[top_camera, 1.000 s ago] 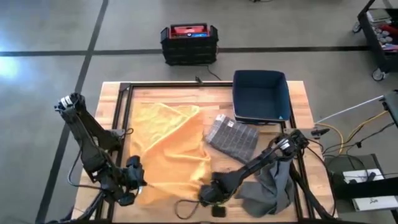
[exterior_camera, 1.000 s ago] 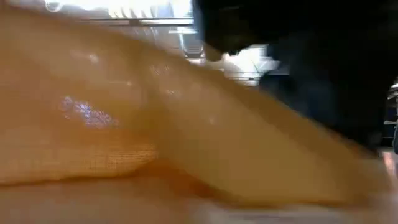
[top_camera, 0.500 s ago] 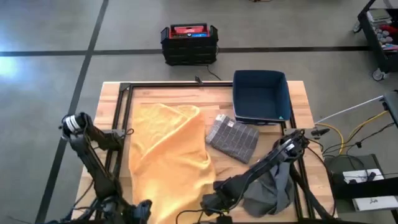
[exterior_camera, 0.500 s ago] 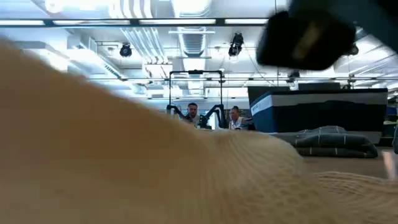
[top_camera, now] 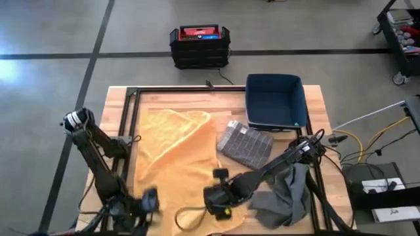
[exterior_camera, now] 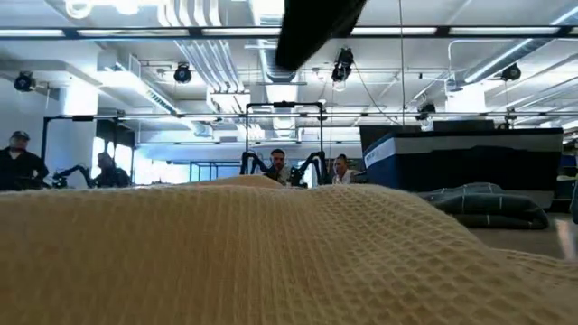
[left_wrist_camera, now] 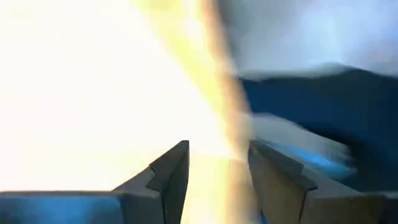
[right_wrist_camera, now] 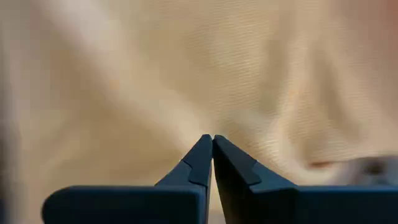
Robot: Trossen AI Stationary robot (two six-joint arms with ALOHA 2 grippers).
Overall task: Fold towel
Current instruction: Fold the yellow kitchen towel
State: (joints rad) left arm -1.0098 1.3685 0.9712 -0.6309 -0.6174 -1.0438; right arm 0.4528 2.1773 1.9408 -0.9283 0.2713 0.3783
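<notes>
The yellow towel point(top_camera: 177, 157) lies spread on the left half of the wooden table. It fills the foreground of the low view as a low waffle-weave mound point(exterior_camera: 271, 262). My left gripper point(top_camera: 149, 198) is at the towel's near left edge, fingers open point(left_wrist_camera: 217, 165). My right gripper point(top_camera: 211, 195) is over the towel's near right corner. Its fingers are shut tip to tip point(right_wrist_camera: 212, 138) with nothing visible between them, and the towel point(right_wrist_camera: 261, 74) lies beyond. My left gripper has a blurred yellow streak point(left_wrist_camera: 233, 155) between its open fingers. I cannot tell whether they touch the towel. My right gripper's shut tips point at the towel, and I cannot tell whether they touch it.
A folded grey checked towel point(top_camera: 246, 144) lies right of the yellow one, and a navy bin point(top_camera: 275, 101) stands at the far right. A dark grey cloth point(top_camera: 287, 196) is heaped at the near right. A cable loop point(top_camera: 189, 216) hangs from my right gripper, over the yellow towel. A black crate point(top_camera: 199, 44) is on the floor, and people are in the room behind.
Both grippers first went toward the table's near edge, then came back a little toward the far edge. The towel's near part, raised and bunched a second ago, has been drawn toward the near edge. It now lies low and spread out. Its far edge stayed in place.
</notes>
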